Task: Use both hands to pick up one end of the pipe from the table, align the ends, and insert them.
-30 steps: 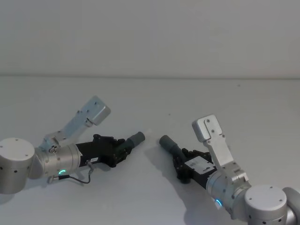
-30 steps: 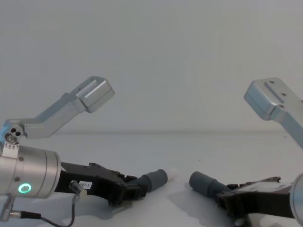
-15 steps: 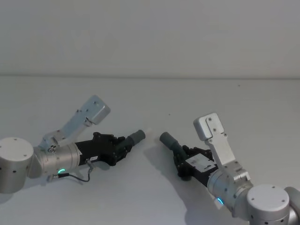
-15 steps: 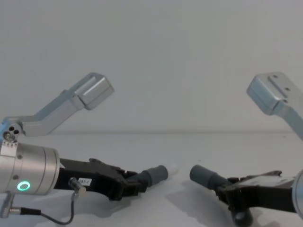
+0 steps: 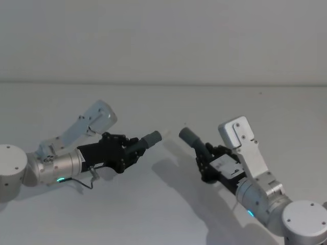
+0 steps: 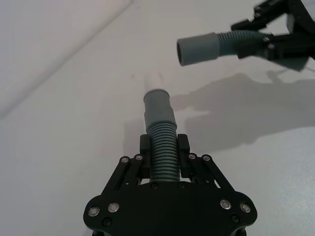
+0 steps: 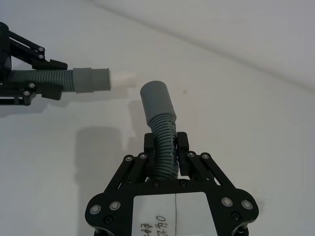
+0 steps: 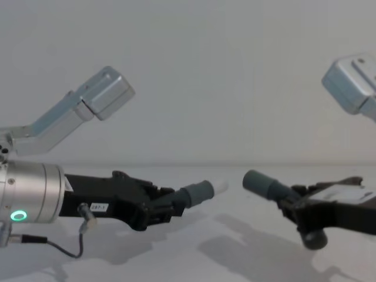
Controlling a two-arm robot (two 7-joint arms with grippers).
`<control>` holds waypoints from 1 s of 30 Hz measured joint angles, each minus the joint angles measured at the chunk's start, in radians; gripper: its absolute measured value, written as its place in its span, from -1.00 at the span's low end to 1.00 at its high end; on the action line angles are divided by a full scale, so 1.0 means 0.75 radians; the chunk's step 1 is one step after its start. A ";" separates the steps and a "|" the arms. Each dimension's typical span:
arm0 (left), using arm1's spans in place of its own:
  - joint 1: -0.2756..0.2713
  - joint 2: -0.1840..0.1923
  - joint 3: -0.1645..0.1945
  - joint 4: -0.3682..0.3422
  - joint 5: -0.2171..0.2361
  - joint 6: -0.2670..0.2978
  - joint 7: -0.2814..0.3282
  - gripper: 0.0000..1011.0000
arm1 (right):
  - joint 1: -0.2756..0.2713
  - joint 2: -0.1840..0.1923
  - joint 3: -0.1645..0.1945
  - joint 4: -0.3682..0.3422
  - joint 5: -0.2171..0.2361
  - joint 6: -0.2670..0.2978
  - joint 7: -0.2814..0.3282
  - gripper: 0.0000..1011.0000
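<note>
Above the white tabletop (image 5: 163, 219), the left gripper (image 5: 134, 149) has its fingers clamped on the straight ribbed pipe piece (image 5: 148, 140), and the right gripper (image 5: 203, 153) likewise grips the elbow piece (image 5: 192, 139). Both pieces hang clear of the surface. The white spigot (image 7: 122, 78) and the facing collar (image 7: 154, 101) are near but apart and not lined up. Aligning and inserting remain.

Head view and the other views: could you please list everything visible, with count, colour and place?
straight ribbed pipe piece: one, dark grey with white tip, clamped in the left end effector, clear of the table.
bent pipe piece: one, dark grey, clamped in the right end effector, pointing toward the white tip, not joined.
table: one, white, beneath both pieces.
left end effector: one, black, silver arm, robot's left.
right end effector: one, black, silver arm, robot's right.
</note>
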 joint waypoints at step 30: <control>-0.129 0.087 0.055 0.068 0.207 -0.611 -0.221 -0.39 | 0.020 0.353 -0.057 -0.130 -0.310 -0.291 0.160 -0.49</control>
